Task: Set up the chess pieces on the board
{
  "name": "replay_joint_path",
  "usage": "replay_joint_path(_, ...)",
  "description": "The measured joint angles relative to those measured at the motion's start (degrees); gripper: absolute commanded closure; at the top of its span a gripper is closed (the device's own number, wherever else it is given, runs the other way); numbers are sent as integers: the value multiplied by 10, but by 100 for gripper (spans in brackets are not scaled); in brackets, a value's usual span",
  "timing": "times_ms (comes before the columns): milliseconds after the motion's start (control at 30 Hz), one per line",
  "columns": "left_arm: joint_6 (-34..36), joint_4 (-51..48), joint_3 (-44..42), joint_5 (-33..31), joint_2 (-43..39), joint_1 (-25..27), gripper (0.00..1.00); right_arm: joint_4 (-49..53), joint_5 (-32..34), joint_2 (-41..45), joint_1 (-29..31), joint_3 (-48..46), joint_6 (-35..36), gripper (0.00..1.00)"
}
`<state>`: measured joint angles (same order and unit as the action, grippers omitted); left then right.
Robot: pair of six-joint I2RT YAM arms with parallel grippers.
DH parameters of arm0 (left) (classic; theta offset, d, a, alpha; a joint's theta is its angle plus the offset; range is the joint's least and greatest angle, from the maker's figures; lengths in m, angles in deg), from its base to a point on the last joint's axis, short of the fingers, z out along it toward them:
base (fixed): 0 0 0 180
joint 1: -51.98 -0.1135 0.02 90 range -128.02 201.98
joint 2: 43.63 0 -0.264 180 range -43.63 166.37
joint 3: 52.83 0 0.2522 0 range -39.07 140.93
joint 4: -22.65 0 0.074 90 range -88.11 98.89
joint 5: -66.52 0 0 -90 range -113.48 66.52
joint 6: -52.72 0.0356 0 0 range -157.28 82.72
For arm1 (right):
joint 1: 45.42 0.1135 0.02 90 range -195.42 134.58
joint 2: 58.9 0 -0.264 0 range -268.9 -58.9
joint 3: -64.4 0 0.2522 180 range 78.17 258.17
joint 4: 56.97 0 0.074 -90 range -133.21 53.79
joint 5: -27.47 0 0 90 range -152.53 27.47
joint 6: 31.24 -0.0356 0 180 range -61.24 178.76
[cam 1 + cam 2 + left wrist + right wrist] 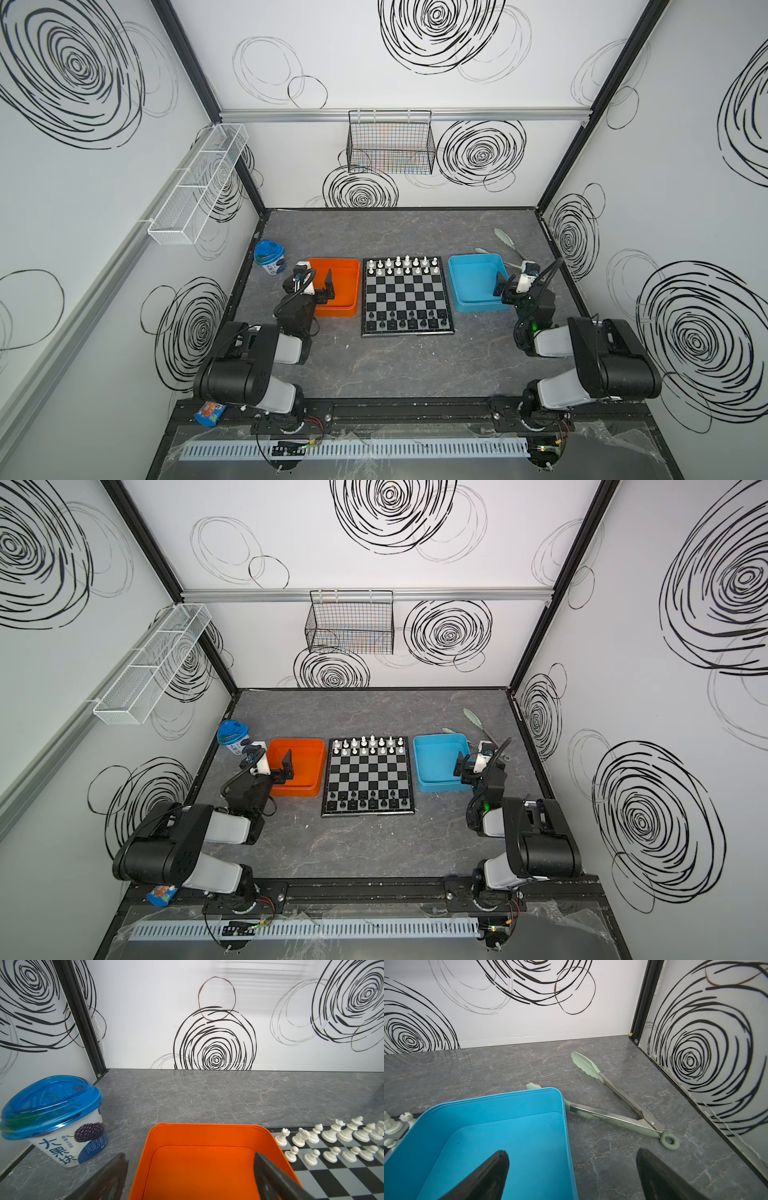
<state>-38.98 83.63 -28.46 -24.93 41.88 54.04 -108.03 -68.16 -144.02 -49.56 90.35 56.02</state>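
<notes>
The left gripper [192,1176] has its jaws spread wide with nothing between them. One finger hangs over the inside of the orange tray [207,1132] and the other over the grey table [207,1095] just outside the tray's wall. The right gripper [574,1167] is likewise wide apart and holds nothing. It straddles the blue tray [500,1101] at the side away from the board, with one finger above the tray floor and the other above bare tabletop. Between the two trays lies the board [405,297], square to the table. The white chess pieces [402,266] stand upright in its two far rows and the black chess pieces [405,320] in its two near rows, while the middle rows are bare squares. Beyond the blue tray lie mint-green tongs [612,1109], spread open, one arm passing behind the tray's far corner, its tip showing past the far rim. A blue-lidded yogurt cup [52,1122] stands near the orange tray, close to the left wall.
</notes>
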Motion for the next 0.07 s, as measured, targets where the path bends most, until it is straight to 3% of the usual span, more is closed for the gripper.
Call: replay_joint_path(67, 0, 0, 0, 4, 0, -2, 3, 0, -2, 0, 0, 0, 0, 0)
